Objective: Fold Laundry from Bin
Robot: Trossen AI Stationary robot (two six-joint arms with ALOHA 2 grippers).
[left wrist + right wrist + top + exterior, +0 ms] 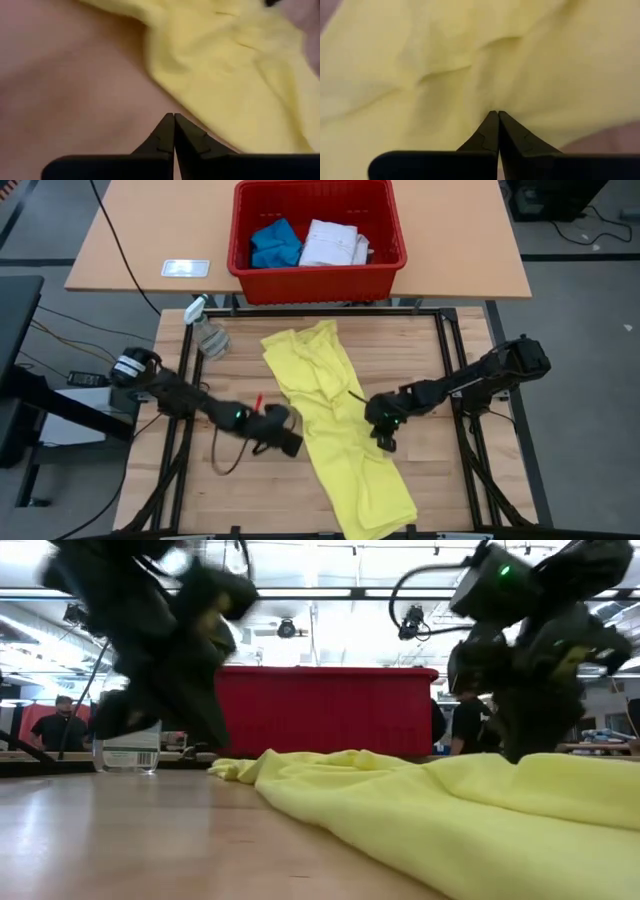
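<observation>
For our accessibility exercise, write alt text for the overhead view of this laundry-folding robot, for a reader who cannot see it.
A yellow T-shirt lies stretched out on a wooden table between two dark robot arms, the left gripper beside its edge and the right gripper over the cloth, both with jaws shut. Beyond sits a red bin holding blue and white garments; a clear bottle lies nearby.

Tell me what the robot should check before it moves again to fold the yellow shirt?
1. Yellow T-shirt out of the red bin and on the table: ok.
2. Shirt spread flat: not ok, it lies bunched in a long wrinkled strip.
3. Left gripper empty: ok, shut over bare wood beside the shirt.
4. Right gripper holding cloth: cannot tell, shut, with its tips over the shirt.
5. Clear bottle away from the shirt: ok.
6. More laundry waiting: ok, blue piece and white shirt in the bin.
</observation>
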